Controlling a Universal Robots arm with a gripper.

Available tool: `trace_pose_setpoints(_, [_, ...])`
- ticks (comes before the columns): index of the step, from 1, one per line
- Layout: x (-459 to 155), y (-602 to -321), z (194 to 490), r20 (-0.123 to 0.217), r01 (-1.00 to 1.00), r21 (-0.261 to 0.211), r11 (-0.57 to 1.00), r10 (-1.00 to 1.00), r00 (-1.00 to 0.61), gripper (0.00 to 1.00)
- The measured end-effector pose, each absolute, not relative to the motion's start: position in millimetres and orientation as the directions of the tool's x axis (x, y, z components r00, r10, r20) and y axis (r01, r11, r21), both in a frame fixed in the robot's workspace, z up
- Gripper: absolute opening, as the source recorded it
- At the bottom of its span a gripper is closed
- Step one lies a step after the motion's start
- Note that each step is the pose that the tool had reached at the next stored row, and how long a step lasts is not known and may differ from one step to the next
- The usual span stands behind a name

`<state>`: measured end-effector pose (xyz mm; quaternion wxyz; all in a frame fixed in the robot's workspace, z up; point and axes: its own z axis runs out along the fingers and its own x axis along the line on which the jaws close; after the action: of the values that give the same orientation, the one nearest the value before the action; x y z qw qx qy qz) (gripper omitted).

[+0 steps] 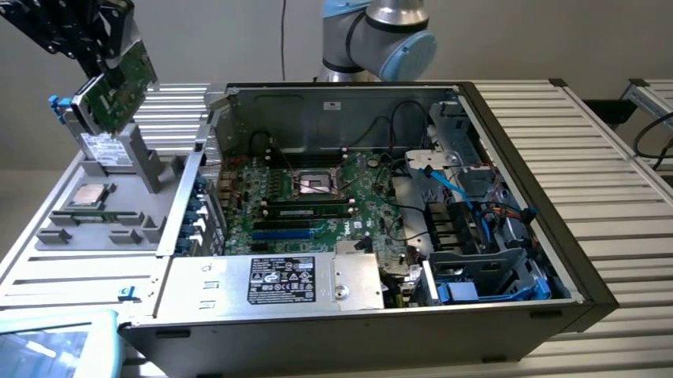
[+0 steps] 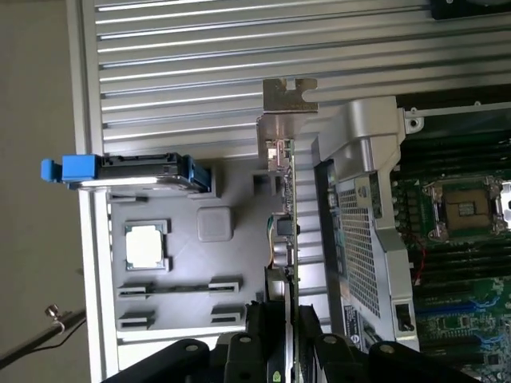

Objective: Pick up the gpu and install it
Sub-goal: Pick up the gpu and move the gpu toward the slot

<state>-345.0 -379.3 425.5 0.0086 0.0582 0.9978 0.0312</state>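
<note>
The gpu, a small card with its green circuit board facing the camera, hangs tilted in the air at the exterior view's upper left. My black gripper is shut on its upper edge. It is above the grey parts tray, to the left of the open computer case. In the wrist view the gpu runs edge-on away from my gripper, its silver end bracket at the far end. The motherboard lies exposed inside the case.
On the tray, a processor chip lies flat and a hard drive with blue clips stands on edge under the card. Cables and a drive cage crowd the case's right side. A ribbed metal table surrounds everything.
</note>
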Motion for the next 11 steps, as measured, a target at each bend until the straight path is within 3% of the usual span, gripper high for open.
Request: trace_pose_setpoints(11, [-344.8,-379.3,428.3,-0.013,0.099,0.063,0.993,0.1,-0.995,0.28])
